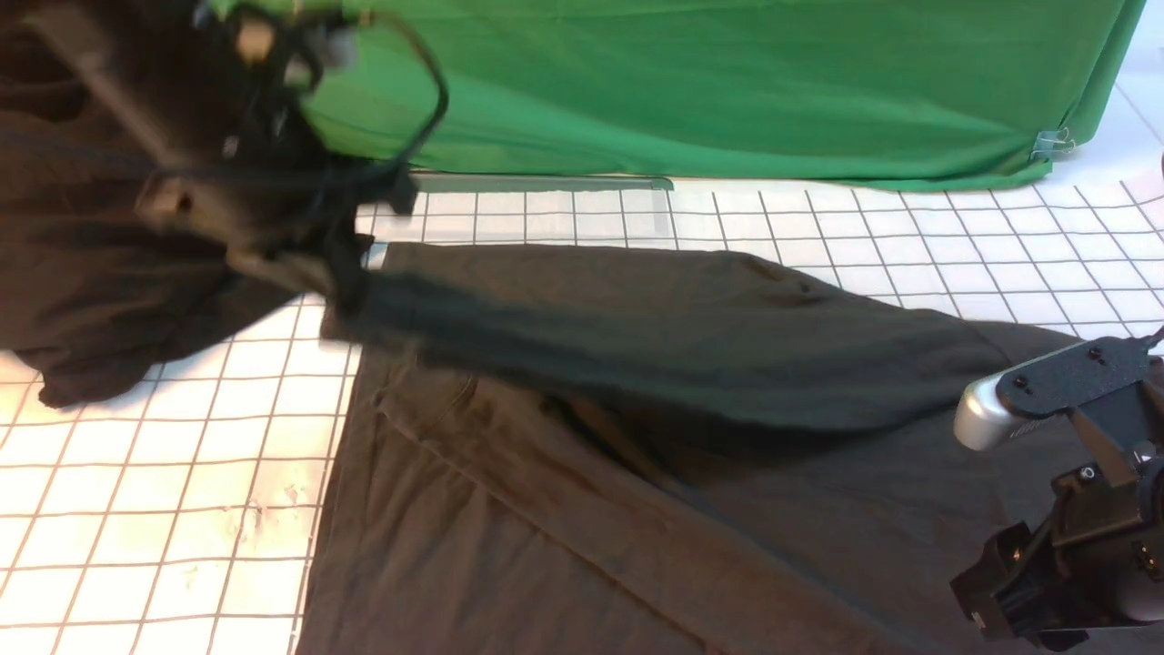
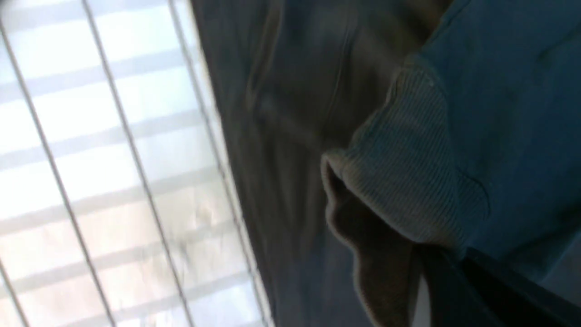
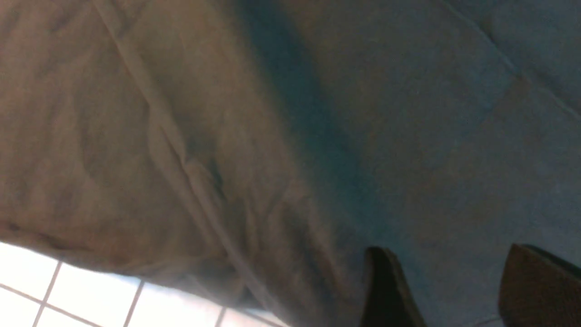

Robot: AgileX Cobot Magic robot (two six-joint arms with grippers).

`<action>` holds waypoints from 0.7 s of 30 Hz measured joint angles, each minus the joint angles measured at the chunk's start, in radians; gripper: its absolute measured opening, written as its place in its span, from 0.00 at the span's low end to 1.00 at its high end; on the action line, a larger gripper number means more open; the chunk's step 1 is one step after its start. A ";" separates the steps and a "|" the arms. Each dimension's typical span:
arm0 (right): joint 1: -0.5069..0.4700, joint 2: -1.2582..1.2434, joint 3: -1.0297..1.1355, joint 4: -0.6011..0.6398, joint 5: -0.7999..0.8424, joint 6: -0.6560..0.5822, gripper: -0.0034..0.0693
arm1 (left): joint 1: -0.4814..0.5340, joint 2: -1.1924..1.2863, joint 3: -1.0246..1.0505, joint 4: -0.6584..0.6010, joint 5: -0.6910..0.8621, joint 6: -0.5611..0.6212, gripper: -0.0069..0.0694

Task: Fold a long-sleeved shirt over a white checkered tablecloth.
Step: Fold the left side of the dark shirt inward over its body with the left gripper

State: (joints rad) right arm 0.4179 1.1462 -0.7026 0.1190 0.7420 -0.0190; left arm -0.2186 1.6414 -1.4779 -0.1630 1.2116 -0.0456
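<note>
Left hand (image 1: 348, 277), blurred in the front view, is clamped on the ribbed cuff (image 2: 408, 172) of one sleeve (image 1: 637, 337). A dark heap (image 1: 91, 291) is seen beside it at the far left, and a green cloth (image 1: 727, 82) hangs behind. From the cuff the sleeve is drawn taut across the upper part of the shirt (image 1: 591, 528), and a shadow is cast on the body beneath it. The shirt is spread on the tablecloth (image 1: 136, 473), whose squares show bare to the left and along the back. Right hand (image 3: 463, 290) is held low over the shirt's right side with its jaws partly open and nothing between them. The work is judged to be at an early stage: one sleeve is being brought over the body but is not yet laid down. The other sleeve cannot be made out. The folds of the body are taken to be left to do.
</note>
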 joint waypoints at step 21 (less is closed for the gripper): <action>0.000 0.001 -0.015 -0.043 -0.105 -0.001 0.50 | 0.000 -0.120 0.424 -0.034 -0.215 -0.009 0.18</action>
State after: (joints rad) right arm 0.4179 1.1471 -0.7172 0.0764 0.6369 -0.0202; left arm -0.2186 1.5210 -1.0538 -0.1971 0.9970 -0.0545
